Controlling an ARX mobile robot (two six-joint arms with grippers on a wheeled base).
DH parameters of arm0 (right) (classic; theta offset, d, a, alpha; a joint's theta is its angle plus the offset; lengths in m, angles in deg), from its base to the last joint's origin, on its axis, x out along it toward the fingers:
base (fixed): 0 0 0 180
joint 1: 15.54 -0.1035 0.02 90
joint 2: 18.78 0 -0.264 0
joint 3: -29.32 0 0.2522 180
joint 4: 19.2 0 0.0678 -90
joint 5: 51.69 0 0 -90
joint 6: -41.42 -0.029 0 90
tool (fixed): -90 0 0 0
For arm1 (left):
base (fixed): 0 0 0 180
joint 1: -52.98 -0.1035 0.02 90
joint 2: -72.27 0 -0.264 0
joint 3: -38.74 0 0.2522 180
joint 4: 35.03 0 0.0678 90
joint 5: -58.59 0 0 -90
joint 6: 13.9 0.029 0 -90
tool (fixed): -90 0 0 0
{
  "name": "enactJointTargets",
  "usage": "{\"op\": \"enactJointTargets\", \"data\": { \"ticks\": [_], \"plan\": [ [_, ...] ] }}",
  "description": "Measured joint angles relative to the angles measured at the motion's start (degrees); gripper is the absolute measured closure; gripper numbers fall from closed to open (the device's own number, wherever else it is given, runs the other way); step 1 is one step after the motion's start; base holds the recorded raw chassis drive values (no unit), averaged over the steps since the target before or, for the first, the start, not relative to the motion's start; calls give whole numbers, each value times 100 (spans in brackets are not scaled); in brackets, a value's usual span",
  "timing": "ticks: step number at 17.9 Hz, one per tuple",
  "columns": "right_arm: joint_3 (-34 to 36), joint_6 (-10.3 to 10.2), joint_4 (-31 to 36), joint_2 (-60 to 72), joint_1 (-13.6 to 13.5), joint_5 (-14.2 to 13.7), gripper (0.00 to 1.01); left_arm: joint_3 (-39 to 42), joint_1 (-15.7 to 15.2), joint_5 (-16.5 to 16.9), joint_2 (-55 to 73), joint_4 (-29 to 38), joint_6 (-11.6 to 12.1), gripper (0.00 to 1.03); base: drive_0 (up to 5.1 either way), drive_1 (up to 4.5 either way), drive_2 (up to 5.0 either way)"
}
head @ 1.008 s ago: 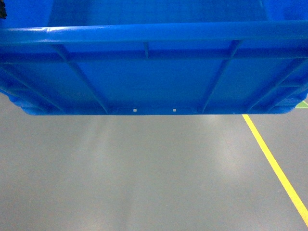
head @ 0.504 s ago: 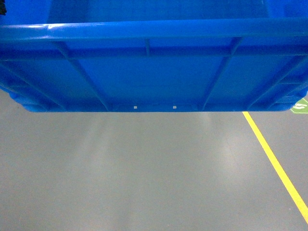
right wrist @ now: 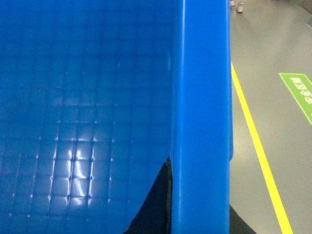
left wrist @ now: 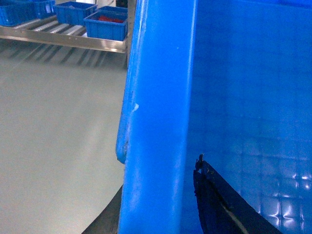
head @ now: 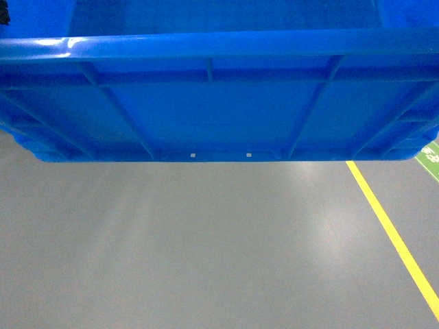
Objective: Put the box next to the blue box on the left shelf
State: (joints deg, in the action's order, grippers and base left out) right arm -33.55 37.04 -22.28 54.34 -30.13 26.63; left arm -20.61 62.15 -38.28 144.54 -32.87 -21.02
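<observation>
Head view shows my box (head: 219,103) held up above grey floor, each gripper seemingly clamped over a side rim, though fingers are mostly hidden. Left shelf (left wrist: 63,41) sits far off; a slipping rim could drop it.

Grey floor (head: 206,247) is smooth and reflective. A yellow line (head: 394,236) runs diagonally across it at right. A green floor marking (right wrist: 300,95) with white characters lies just beyond the line. Small blue bins (left wrist: 105,24) stand in the background.
</observation>
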Motion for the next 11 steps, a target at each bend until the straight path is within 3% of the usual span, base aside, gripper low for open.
{"op": "enactJointTargets", "data": {
  "ticks": [11],
  "plan": [
    [0, 0, -9, 2, 0, -4, 94, 0, 0, -2, 0, -4, -2, 73, 5, 434, -424]
  ]
}}
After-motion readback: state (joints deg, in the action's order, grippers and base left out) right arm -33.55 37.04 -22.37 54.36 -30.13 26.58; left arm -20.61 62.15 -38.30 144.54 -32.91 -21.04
